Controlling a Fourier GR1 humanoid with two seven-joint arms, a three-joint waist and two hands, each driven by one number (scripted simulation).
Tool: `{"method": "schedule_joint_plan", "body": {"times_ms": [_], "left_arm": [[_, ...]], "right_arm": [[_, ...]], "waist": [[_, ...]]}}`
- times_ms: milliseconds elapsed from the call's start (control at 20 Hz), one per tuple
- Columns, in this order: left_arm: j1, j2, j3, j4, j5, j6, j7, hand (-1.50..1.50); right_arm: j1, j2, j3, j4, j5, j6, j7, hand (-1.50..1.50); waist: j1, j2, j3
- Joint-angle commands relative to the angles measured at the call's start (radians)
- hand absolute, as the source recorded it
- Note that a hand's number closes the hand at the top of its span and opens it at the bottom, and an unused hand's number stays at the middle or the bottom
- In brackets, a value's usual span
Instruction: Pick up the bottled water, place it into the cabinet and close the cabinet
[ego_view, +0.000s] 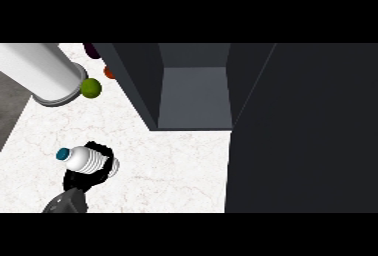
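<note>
White marble counter (170, 165) fills the frame below a dark cabinet. At lower left, the bottled water (83, 158), white with a blue cap, sits in the left hand (92, 172), black fingers curled round its body, cap pointing to the view's left. Just beyond, the cabinet (196, 95) stands open, its grey interior visible, its dark door (303, 130) swung out at right. A white cylinder (44, 72), a green fruit (91, 87) and an orange object (108, 72) lie upper left.

White bottled water (87, 159) with teal cap, black robot hand (83, 178), dark grey cabinet (193, 95), white marbled counter (170, 170), green fruit (91, 87).
</note>
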Motion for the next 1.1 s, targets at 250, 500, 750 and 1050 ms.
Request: {"method": "schedule_joint_plan", "body": {"times_ms": [250, 500, 750, 1050], "left_arm": [[0.019, -0.038, 0.005, -0.076, 0.093, -0.072, 0.003, 1.50], [0.090, -0.049, -0.030, -0.189, 0.134, -0.113, 0.090, 1.50], [0.139, -0.132, -0.083, -0.438, 0.195, 0.005, 0.277, 1.50], [0.169, -0.168, -0.253, -0.727, 0.279, 0.207, 0.407, 1.50]], "right_arm": [[-0.017, 0.003, 0.030, -0.027, 0.028, -0.041, 0.034, -1.50], [0.057, -0.053, -0.003, -0.012, -0.041, 0.035, -0.039, -1.50], [-0.025, -0.002, 0.087, -0.045, 0.055, -0.057, 0.059, -1.50], [0.000, -0.029, 0.028, -0.041, -0.046, -0.020, 0.037, -1.50]], "waist": [[0.005, -0.001, 0.000], [0.004, -0.003, 0.001], [0.012, -0.004, 0.001], [0.012, -0.006, 0.002]]}}
